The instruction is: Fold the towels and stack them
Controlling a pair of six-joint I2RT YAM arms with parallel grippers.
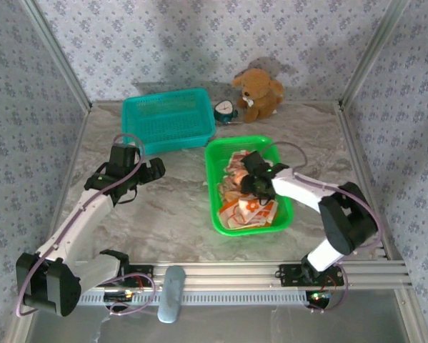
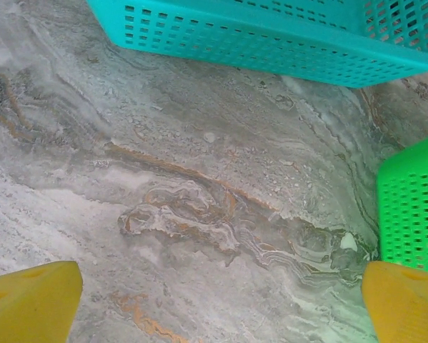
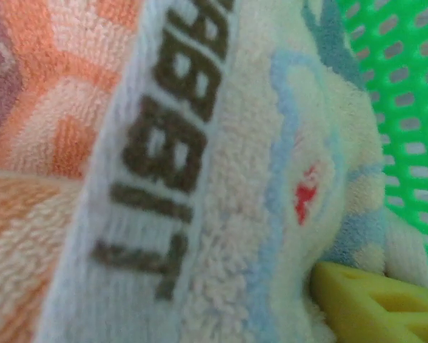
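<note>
Right tool (image 1: 251,177): lowered into the green basket (image 1: 216,207), down on top of the towels (image 1: 251,206). Wrist view: one yellow finger (image 3: 374,300) pressed against terry cloth at the lower right, the other finger hidden. Cannot tell whether spread, narrowed, or clamped on cloth.

Directly before that finger: a pale towel with a blue-grey band and dark block lettering (image 3: 163,164), bunched and running up through the view. To its left, touching it, an orange-patterned towel (image 3: 49,107). Behind, at the right, the perforated green basket wall (image 3: 406,107).

Left tool (image 1: 155,168): spread wide, holding nothing. Wrist view: yellow fingertips (image 2: 28,304) at the two lower corners, bare marbled tabletop (image 2: 199,179) between them. Positioned just in front of the teal basket (image 1: 171,118), whose perforated wall (image 2: 271,43) crosses the top of the wrist view. Corner of the green basket (image 2: 414,207) at the right edge.

Location of towels: all heaped, crumpled and unfolded, inside the green basket, right of centre on the tabletop (image 1: 171,214). Orange and cream prints visible from above.

Surroundings: teal basket behind and left of the green one, nearly touching at the corner. Brown plush toy (image 1: 258,93) at the back wall, well apart from both tools.
</note>
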